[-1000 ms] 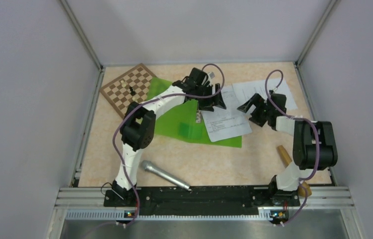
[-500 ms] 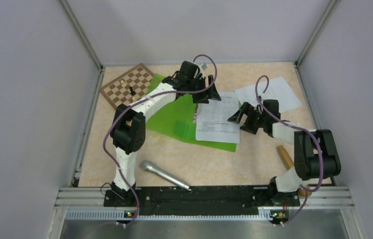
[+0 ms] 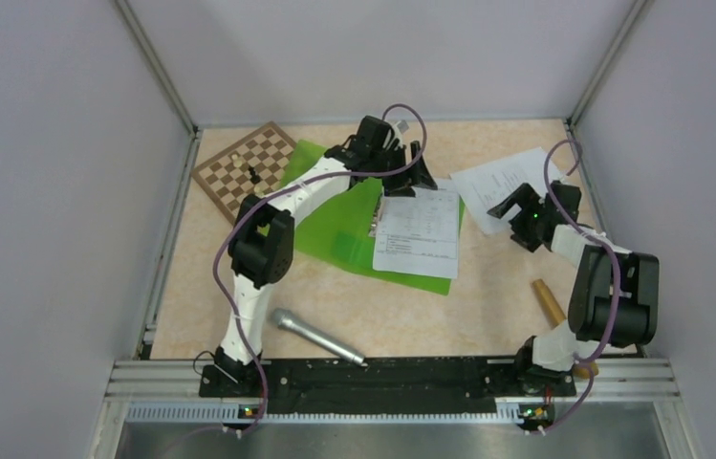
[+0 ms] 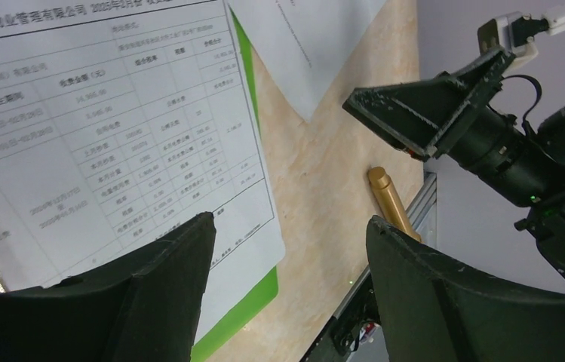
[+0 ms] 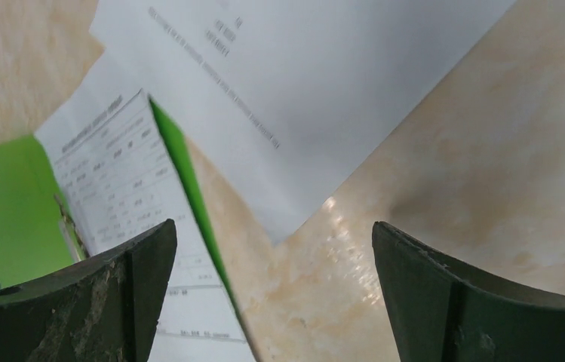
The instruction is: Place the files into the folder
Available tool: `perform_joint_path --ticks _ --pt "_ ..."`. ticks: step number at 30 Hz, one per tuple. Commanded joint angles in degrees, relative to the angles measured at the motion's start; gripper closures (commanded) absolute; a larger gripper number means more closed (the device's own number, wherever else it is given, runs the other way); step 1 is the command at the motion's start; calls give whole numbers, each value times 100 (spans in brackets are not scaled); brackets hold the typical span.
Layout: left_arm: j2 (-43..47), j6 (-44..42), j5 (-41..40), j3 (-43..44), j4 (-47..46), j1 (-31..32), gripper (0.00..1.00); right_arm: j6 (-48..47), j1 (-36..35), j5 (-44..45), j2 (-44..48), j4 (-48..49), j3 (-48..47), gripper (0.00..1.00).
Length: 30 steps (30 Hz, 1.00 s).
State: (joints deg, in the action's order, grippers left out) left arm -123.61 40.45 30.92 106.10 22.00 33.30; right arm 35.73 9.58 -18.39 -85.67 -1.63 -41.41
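Observation:
The green folder (image 3: 335, 225) lies open in the middle of the table. One of the files (image 3: 418, 234), a white printed sheet, rests on its right half, roughly square with it; the folder's green edge (image 4: 243, 300) shows under it. A second sheet (image 3: 509, 175) lies on the table to the right, off the folder. My left gripper (image 3: 409, 182) hovers open above the top edge of the first sheet (image 4: 113, 136), holding nothing. Just past the near corner of the second sheet (image 5: 324, 68), my right gripper (image 3: 516, 205) is open and empty over bare table.
A brown chessboard (image 3: 244, 164) with a black piece (image 3: 254, 175) lies at the back left, touching the folder. A silver microphone (image 3: 315, 335) lies near the front edge. A wooden stick (image 3: 550, 301) lies by the right arm's base. Walls enclose the table.
The sheet on the folder has turned straighter and slid onto the right half. My right gripper pulled back to the right, toward the second sheet. The left gripper stayed near the sheet's top.

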Motion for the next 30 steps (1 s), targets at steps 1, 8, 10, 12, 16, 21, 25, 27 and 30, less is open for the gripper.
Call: perform_joint_path --ticks 1,8,10,12,16,21,25,27,30 --pt "-267 292 272 561 -563 177 22 558 523 482 -428 439 -405 1" --pt "-1015 1130 466 1158 -1911 361 22 796 959 477 -1038 652 -745 1" --pt "-1259 1435 487 1253 -2472 415 22 777 967 418 -1200 626 -864 1" --pt "-1528 1785 509 1331 -3071 467 22 772 958 390 -1301 608 -899 1" --pt "-2080 2417 382 1676 -3928 561 22 697 989 506 -1307 562 -863 1" --pt "-2732 3000 -155 2287 -4470 745 21 640 1039 455 -1381 480 -784 1" --pt "-3263 3203 -492 2860 -4410 907 20 667 1063 369 -1338 471 -675 1" --pt "-3372 3192 -642 2905 -4293 987 20 664 1072 371 -1317 463 -643 1" --pt "-3466 3091 -762 2925 -3886 1075 20 663 1152 388 -1332 455 -632 1"
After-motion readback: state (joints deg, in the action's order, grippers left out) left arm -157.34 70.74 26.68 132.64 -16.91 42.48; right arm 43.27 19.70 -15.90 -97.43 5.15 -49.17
